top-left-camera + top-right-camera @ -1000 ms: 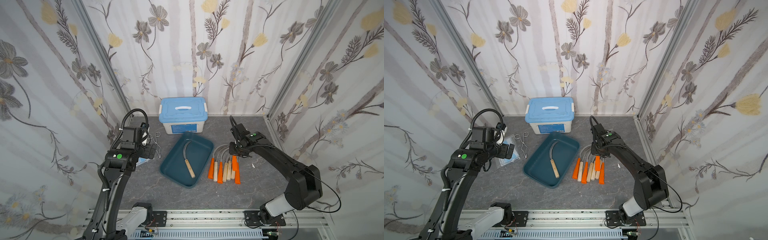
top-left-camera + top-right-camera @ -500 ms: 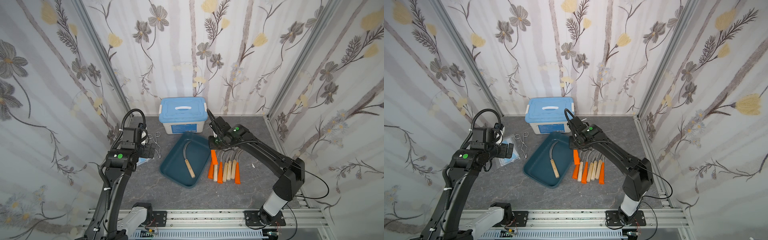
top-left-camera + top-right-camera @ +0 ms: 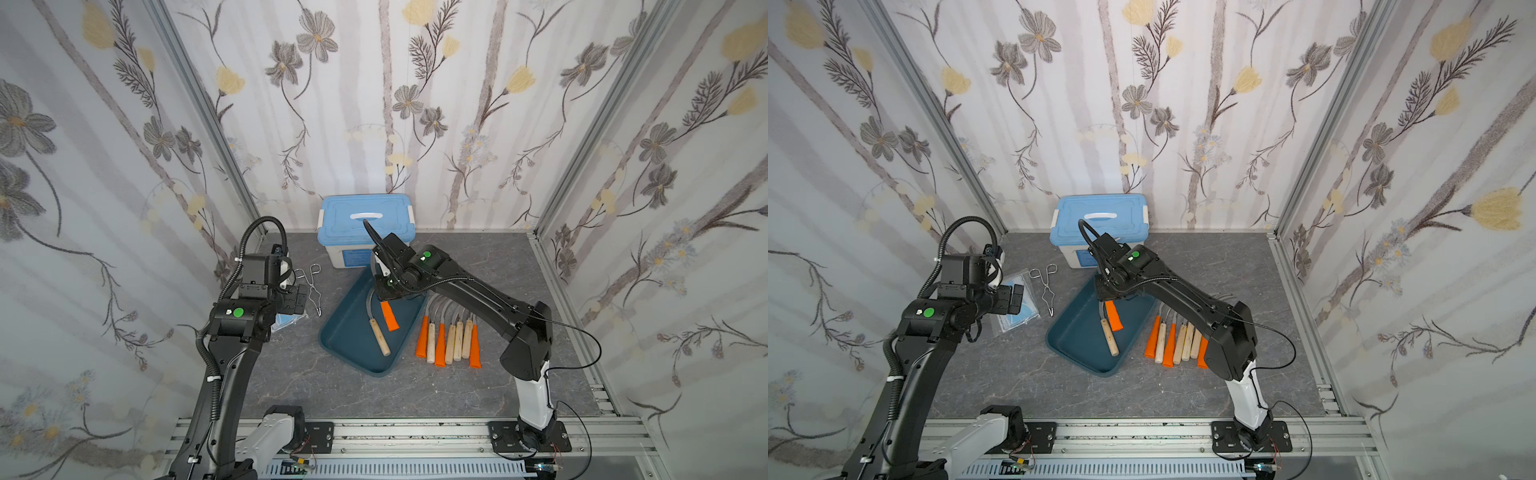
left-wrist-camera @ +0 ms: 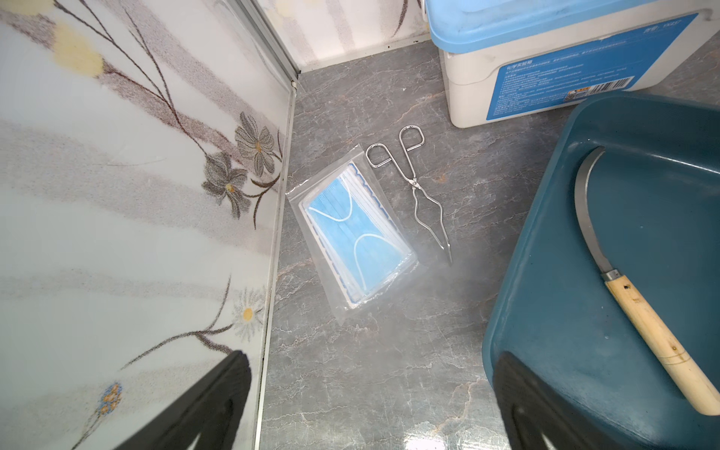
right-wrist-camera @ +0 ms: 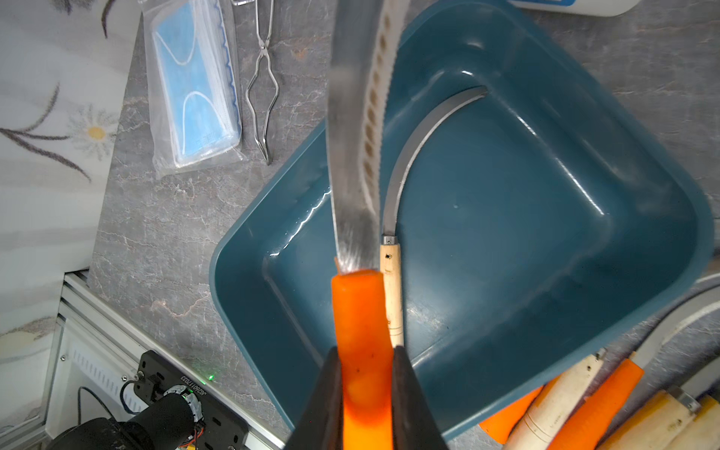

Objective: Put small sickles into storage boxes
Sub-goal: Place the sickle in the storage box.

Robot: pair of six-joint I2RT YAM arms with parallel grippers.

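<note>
Your left arm (image 3: pixel 232 353) stands raised on its own side, the elbow bent and the wrist tipped downward. The left hand (image 4: pixel 372 356) is spread wide: you can see its two dark fingers (image 4: pixel 218 393) far apart, with nothing between them. Your right arm (image 3: pixel 478 299) is stretched forward and across toward the middle, the forearm almost level and the wrist bent down. The right hand (image 5: pixel 364 352) points downward, and its fingers (image 5: pixel 405 389) press from both sides on the orange handle of one small sickle (image 5: pixel 360 311).

The right end effector (image 5: pixel 366 362), clamped on an orange-handled sickle (image 3: pixel 389 316), has swung from above the row of sickles (image 3: pixel 449 340) on the tabletop (image 3: pixel 478 266) to over the teal tray (image 3: pixel 353 328).
</note>
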